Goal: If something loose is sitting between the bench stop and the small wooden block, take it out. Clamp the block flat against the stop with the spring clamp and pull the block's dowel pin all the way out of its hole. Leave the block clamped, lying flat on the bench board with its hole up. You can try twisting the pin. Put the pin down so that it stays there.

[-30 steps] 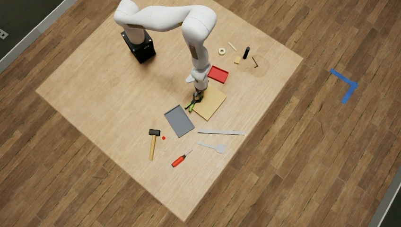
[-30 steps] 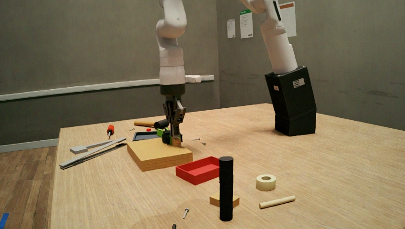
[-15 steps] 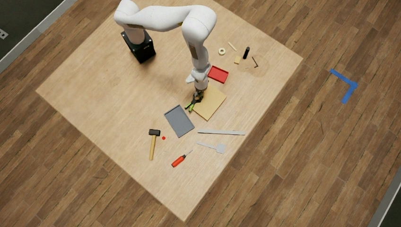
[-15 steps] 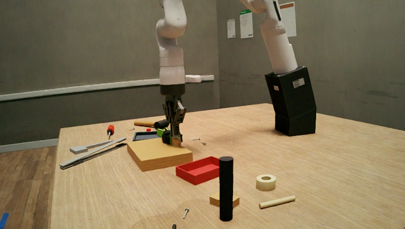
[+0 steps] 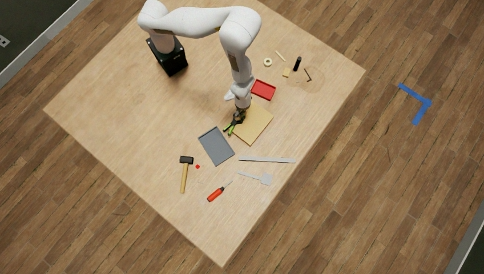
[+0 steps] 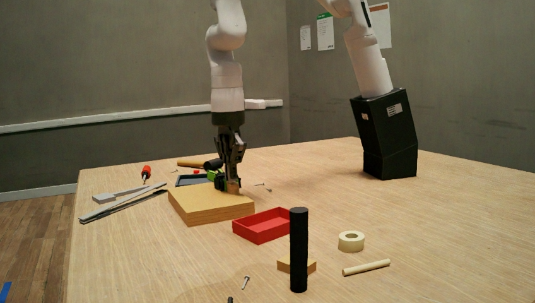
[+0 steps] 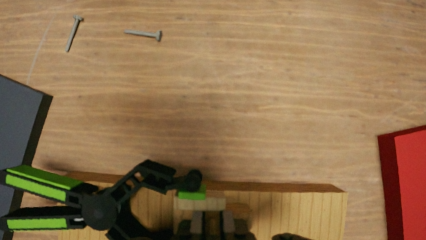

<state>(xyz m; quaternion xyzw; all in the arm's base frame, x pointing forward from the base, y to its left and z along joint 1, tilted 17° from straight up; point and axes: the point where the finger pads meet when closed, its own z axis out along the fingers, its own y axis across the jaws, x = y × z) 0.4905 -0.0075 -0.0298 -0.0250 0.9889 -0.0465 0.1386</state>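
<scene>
My gripper [image 6: 232, 181] [image 7: 213, 224] points straight down over the bench board [image 5: 254, 127] [image 6: 204, 202] [image 7: 300, 215]. Its fingers are nearly together on the thin brown dowel pin, seen narrowly between them in the wrist view. The black and green spring clamp [image 5: 234, 123] [image 6: 219, 179] [image 7: 98, 210] lies left of the fingers in the wrist view, handles over the board's edge. One green pad rests against a pale wooden piece [image 7: 212, 204]. Brown wood [image 6: 233, 189] shows below the fingertips. Block and stop are hard to tell apart; the hole, the other jaw and any gap are hidden.
A grey tray [image 5: 216, 146] [image 7: 17, 120] lies by the clamp handles and a red tray [image 5: 263, 89] [image 6: 262, 225] [image 7: 412, 185] on the board's other side. Two screws [image 7: 74, 34] [image 7: 145, 34] lie beyond the board. A black cylinder [image 5: 297, 63] [image 6: 298, 249] stands upright.
</scene>
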